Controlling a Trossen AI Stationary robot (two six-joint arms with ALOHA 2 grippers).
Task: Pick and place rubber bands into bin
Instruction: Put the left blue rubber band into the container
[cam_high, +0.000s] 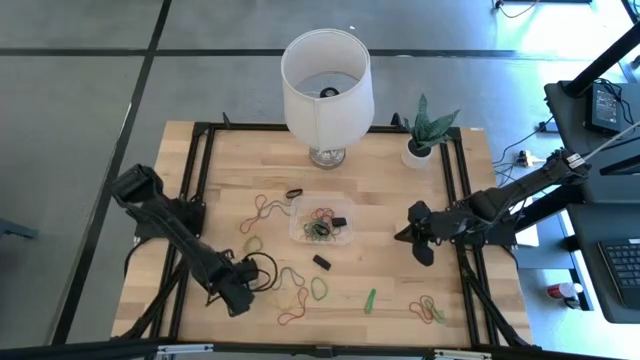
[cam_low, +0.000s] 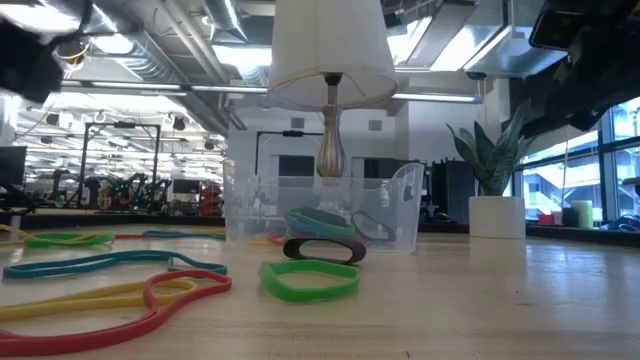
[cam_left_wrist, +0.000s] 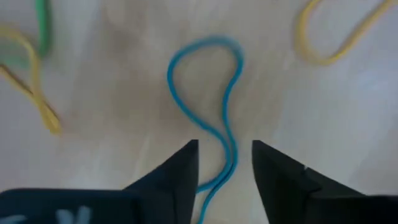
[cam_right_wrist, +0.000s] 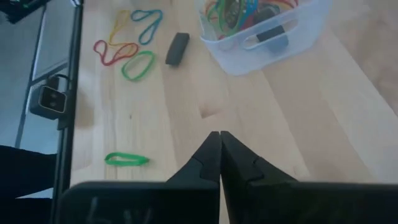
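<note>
My left gripper (cam_left_wrist: 225, 144) is open at the table's near-left part (cam_high: 243, 297). Its fingers stand on either side of the narrow end of a blue rubber band (cam_left_wrist: 205, 81) that lies flat on the wood, without touching it. Yellow bands (cam_left_wrist: 339, 37) and a green one lie beside it. My right gripper (cam_right_wrist: 219, 134) is shut and empty, to the right of the bin (cam_high: 408, 235). The clear bin (cam_high: 297, 225) stands mid-table with several coloured bands and a black piece inside (cam_right_wrist: 273, 46). More bands lie loose around it (cam_high: 262, 210).
A white-shaded lamp (cam_high: 325, 85) and a white plant pot (cam_high: 420, 150) stand at the far edge. A black block (cam_high: 322, 262) lies just in front of the bin; a green band (cam_high: 370, 300) and a cluster of bands (cam_high: 430, 308) lie near the near edge. Bare wood lies between the bin and my right gripper.
</note>
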